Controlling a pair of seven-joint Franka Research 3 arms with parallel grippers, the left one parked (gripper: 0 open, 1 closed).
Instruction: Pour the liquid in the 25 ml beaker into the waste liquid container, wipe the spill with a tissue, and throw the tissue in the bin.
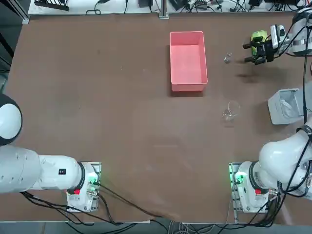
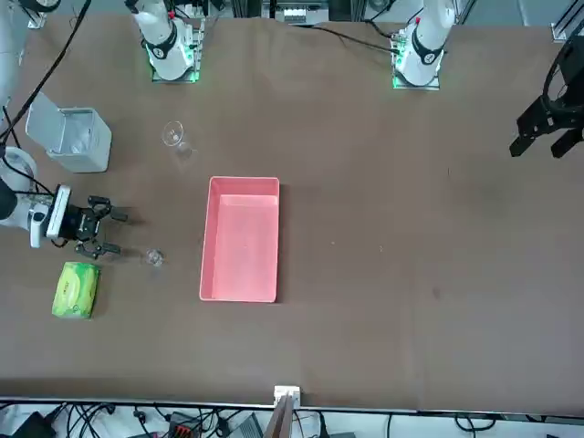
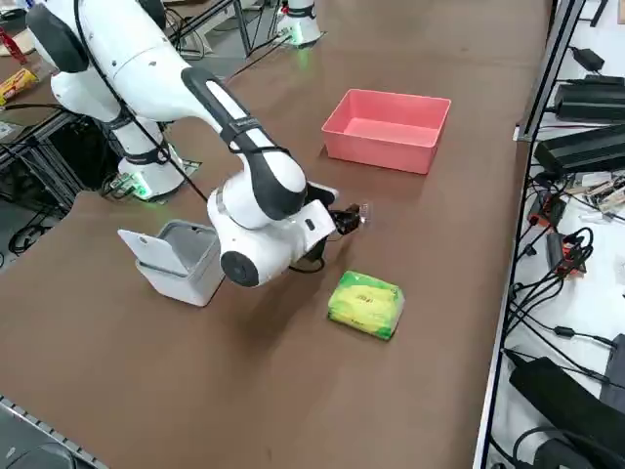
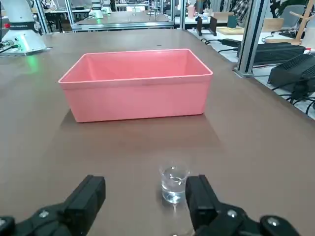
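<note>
The 25 ml beaker (image 4: 173,184) looks light, rigid and fragile: thin clear glass, smooth so probably slippery, and with liquid inside it should stay upright until it is over the tray. Best hold is likely across the straight wall about mid-height, pads on opposite sides, gentle squeeze (too high risks the rim, too low may tip it). Looks: tiny thimble-like cylinder, transparent, some clear liquid in the lower part, standing upright on the brown worktop (image 1: 122,122). In the top view it sits at about 3 o'clock of the pink tray (image 1: 187,61), near but apart, and the larger beaker (image 1: 230,111) stands at about 6 o'clock of it, well apart. The right gripper (image 4: 147,194) is low over the worktop, pointing roughly level at the small beaker, jaws spread wide with nothing between them yet; in the wrist view the beaker stands just beside one finger (image 4: 199,196), not centred in the gap, contact not clear. The green pack (image 3: 366,304) lies near the wrist. Grey bin (image 1: 285,106) at roughly 5 o'clock of the small beaker, well apart. No loose tissue seen.
</note>
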